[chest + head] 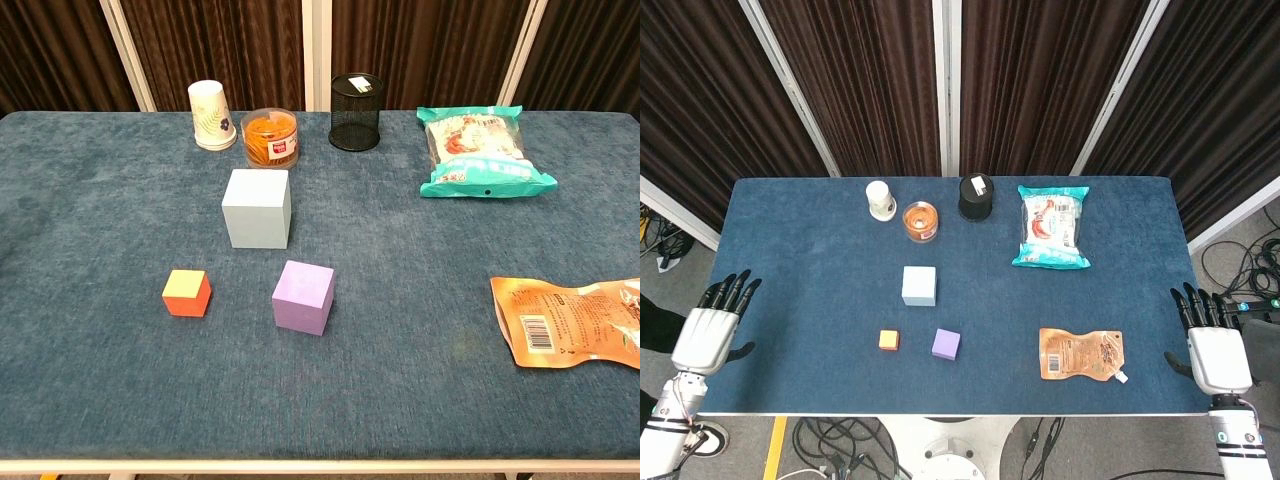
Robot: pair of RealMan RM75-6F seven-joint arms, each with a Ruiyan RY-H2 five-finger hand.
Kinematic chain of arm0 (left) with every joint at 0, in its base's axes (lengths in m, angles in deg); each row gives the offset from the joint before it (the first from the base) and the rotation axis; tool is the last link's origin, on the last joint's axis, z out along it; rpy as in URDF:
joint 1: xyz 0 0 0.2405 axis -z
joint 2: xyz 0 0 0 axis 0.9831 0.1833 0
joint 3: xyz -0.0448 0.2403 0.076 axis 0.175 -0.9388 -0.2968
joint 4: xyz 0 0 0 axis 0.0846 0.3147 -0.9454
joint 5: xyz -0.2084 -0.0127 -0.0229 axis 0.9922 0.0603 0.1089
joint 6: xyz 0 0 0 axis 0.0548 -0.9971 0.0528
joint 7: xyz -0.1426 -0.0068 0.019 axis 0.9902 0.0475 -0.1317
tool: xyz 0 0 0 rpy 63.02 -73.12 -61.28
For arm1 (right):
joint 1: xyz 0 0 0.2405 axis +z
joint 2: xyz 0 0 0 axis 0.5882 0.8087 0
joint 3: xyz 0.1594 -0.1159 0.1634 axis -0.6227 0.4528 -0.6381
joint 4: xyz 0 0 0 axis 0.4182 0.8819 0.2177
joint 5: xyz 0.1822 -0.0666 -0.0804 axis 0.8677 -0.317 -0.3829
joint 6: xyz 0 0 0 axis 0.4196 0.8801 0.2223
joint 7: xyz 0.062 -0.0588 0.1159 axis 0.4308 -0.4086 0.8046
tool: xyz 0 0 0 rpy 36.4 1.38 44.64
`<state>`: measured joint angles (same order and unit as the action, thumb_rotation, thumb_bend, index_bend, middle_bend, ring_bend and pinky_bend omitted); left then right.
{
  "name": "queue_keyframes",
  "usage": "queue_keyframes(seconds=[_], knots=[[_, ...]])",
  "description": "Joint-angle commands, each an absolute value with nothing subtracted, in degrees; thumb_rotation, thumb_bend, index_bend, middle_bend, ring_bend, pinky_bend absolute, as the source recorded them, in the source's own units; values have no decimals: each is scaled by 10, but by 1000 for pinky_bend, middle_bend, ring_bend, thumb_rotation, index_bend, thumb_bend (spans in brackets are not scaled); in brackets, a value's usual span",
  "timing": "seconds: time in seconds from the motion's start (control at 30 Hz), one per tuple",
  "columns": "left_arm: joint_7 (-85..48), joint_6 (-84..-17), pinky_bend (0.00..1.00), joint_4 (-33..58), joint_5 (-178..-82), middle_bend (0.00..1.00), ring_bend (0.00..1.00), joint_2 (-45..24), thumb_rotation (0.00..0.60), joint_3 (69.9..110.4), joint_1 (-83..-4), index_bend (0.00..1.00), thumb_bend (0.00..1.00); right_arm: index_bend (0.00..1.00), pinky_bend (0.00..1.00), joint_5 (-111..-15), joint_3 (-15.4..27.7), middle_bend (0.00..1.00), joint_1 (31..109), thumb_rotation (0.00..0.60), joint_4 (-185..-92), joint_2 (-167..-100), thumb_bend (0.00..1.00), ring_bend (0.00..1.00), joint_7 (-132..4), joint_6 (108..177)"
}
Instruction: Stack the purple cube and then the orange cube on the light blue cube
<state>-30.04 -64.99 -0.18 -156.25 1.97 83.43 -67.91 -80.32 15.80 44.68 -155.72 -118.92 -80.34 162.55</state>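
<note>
On the blue cloth table (800, 250): large light blue cube (257, 207) far, small orange cube (186, 293) and purple cube (303, 296) near, unstacked. Left hand (708, 330) and right hand (1214, 345) empty at table edges, fingers spread.

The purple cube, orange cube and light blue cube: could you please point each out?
purple cube (303, 297), chest view, front face.
orange cube (186, 285), chest view, top face.
light blue cube (257, 224), chest view, front face.

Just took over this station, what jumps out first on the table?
Three loose cubes sit mid-table: the light blue cube, with the small orange cube and purple cube nearer the robot, none stacked. A teal snack bag lies far right. The left hand and right hand rest empty at the table's sides.
</note>
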Motion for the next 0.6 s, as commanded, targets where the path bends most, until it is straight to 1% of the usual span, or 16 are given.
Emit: queue_keyframes(seconds=[0.03,0.2,0.3,0.6], knots=[[-294,-650,173,-1,-1563,97,28,19,600,834,-678,32,0,0,0,-803,155,0,446,600,-1556,-1192,73,0,-806,1624],[-280,-654,216,-5,-1572,100,41,17,600,830,-678,45,0,0,0,-803,148,0,442,600,-1564,-1187,76,0,-802,1627],[-273,-653,247,-6,-1580,122,61,16,600,827,-676,60,0,0,0,-795,139,0,440,600,-1571,-1184,89,0,-801,1627],[-302,-640,246,-34,-1577,126,61,20,600,824,-669,61,0,0,0,-772,117,0,447,600,-1602,-1178,93,0,-817,1615]])
